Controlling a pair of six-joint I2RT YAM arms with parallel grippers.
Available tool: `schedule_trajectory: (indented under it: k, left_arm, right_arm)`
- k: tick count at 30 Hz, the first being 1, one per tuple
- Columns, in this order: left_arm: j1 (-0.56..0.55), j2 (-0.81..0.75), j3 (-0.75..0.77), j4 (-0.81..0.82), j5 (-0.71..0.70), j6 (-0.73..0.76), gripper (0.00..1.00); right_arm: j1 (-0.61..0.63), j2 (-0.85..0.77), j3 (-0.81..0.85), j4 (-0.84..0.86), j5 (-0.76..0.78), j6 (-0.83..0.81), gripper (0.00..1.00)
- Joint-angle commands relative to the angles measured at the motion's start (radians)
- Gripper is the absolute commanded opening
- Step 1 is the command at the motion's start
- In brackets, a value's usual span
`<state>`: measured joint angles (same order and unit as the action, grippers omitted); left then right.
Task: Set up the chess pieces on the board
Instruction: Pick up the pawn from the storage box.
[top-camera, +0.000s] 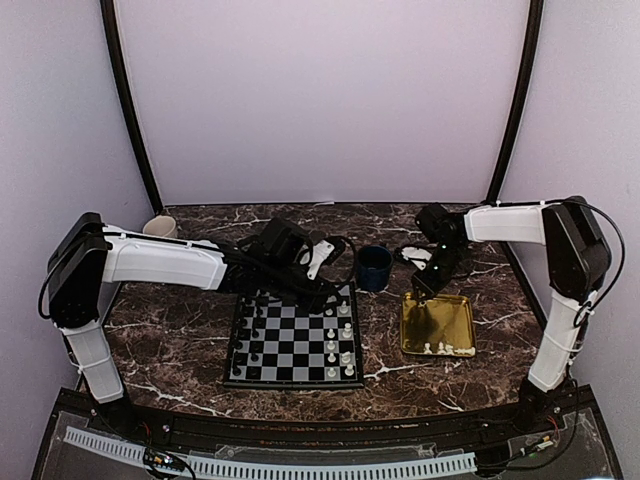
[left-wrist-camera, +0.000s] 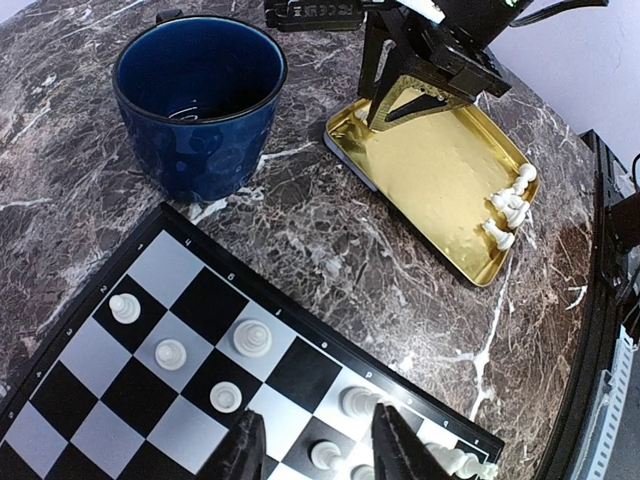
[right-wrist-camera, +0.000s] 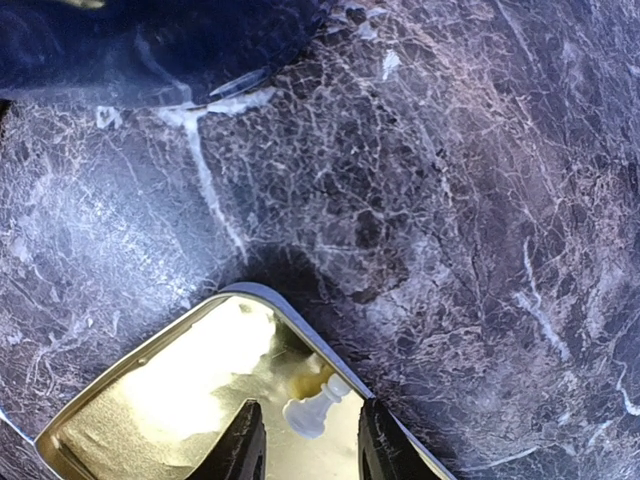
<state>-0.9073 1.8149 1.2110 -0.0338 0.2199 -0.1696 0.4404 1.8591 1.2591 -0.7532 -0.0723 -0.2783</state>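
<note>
Two grippers are at work, both with jaws parted. The right gripper (right-wrist-camera: 308, 420) straddles a cream pawn (right-wrist-camera: 318, 405) lying tilted in a corner of the gold tray (right-wrist-camera: 150, 420). A gap shows beside at least one finger, so I'd say the pawn isn't pinched yet. The left gripper (left-wrist-camera: 318, 425) hangs over the board (left-wrist-camera: 200, 300), its fingers either side of a white piece (left-wrist-camera: 325, 455) standing there and touching neither.

To take the pawn well, I reckon the right arm should close squarely and low across its body. It should then lift straight up, clear of the tray's rim, before swinging toward the board. The slant makes a slip likely.

Only the right wrist view shows that pawn whole; from overhead the gripper hides it. The left wrist view shows the leftover pieces (left-wrist-camera: 508, 205) bunched at the tray's other end, and the blue mug (left-wrist-camera: 198, 105) just beyond the board.
</note>
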Motion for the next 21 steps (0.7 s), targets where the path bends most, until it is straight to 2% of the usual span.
schedule_trajectory:
  k: [1, 14, 21]
  left_arm:
    - [-0.004, -0.004, 0.012, -0.015, -0.007, -0.01, 0.39]
    - [-0.005, 0.009, 0.022, -0.016, -0.006, -0.015, 0.39]
    - [-0.005, 0.013, 0.022, -0.013, -0.01, -0.018, 0.39]
  right_arm:
    - [0.01, 0.013, -0.003, -0.011, -0.008, 0.008, 0.33]
    - [0.01, 0.044, -0.021, 0.004, 0.042, 0.013, 0.29]
    - [0.011, 0.003, -0.058, 0.022, 0.048, 0.005, 0.28]
